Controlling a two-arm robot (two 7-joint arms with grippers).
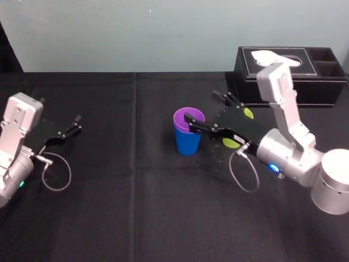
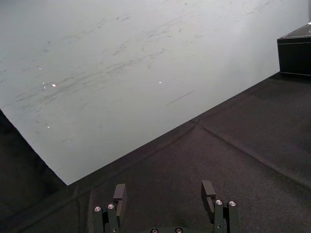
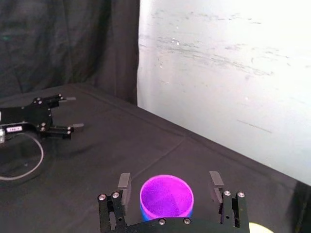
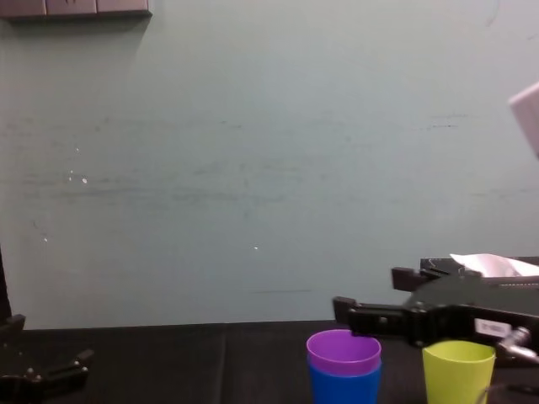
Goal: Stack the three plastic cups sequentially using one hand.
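Right tool (image 1: 200, 105) released above purple cup (image 1: 181, 115) | left tool (image 2: 164, 187) released | black tablecloth (image 1: 136, 207) | pale wall (image 1: 136, 33)

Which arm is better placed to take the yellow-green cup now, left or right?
Right. The right claw, open, hangs over the purple cup nested in the blue cup, next to the yellow-green cup. The left claw sits far off to the left.
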